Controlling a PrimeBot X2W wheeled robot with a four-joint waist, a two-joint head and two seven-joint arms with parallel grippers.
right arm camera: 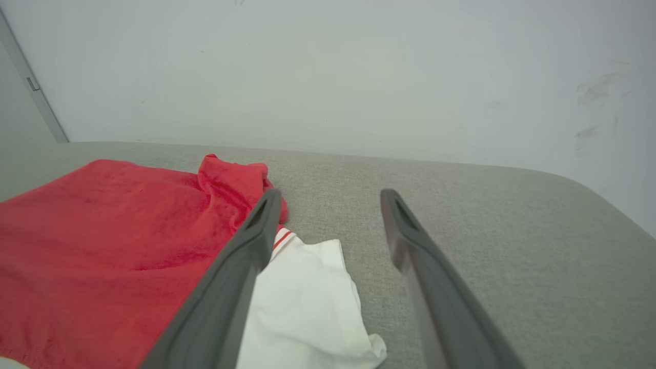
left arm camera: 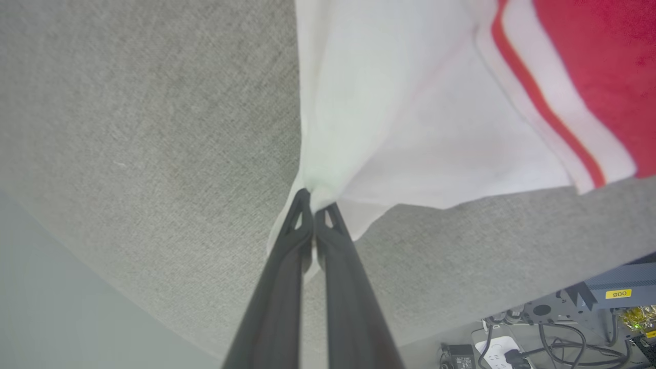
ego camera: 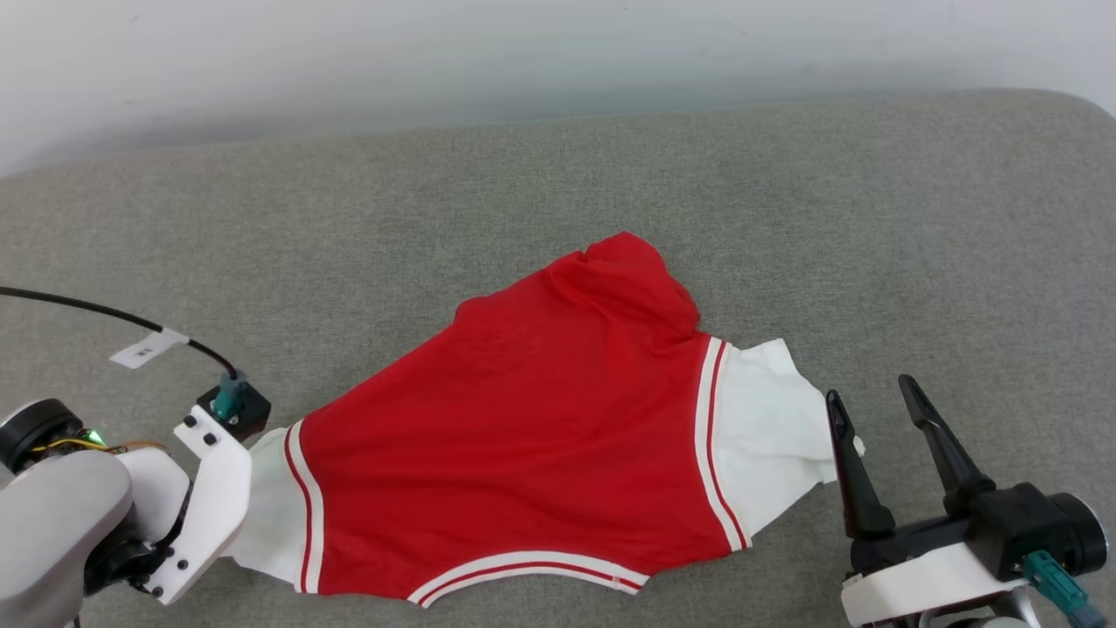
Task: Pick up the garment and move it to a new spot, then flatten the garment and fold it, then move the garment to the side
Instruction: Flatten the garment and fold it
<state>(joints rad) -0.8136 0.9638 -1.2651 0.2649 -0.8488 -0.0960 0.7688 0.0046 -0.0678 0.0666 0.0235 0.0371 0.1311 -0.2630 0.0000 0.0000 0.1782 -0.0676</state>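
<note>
The garment (ego camera: 523, 427) is a red jersey with white sleeves and striped seams, lying spread across the grey table (ego camera: 558, 192), its collar at the near edge. In the left wrist view my left gripper (left arm camera: 313, 202) is shut on the edge of the garment's white sleeve (left arm camera: 389, 123). In the head view that arm's white bracket hides its fingers at the garment's left sleeve (ego camera: 266, 515). My right gripper (ego camera: 872, 388) stands open just right of the other white sleeve (ego camera: 772, 427). The right wrist view has the right gripper (right arm camera: 330, 197) above the table, the sleeve (right arm camera: 302, 307) beside its left finger.
A pale wall (ego camera: 558, 52) runs behind the table's far edge. A black cable with a white tag (ego camera: 144, 349) arcs over the table at the left. Below the table edge in the left wrist view lie a power strip and cables (left arm camera: 512, 348).
</note>
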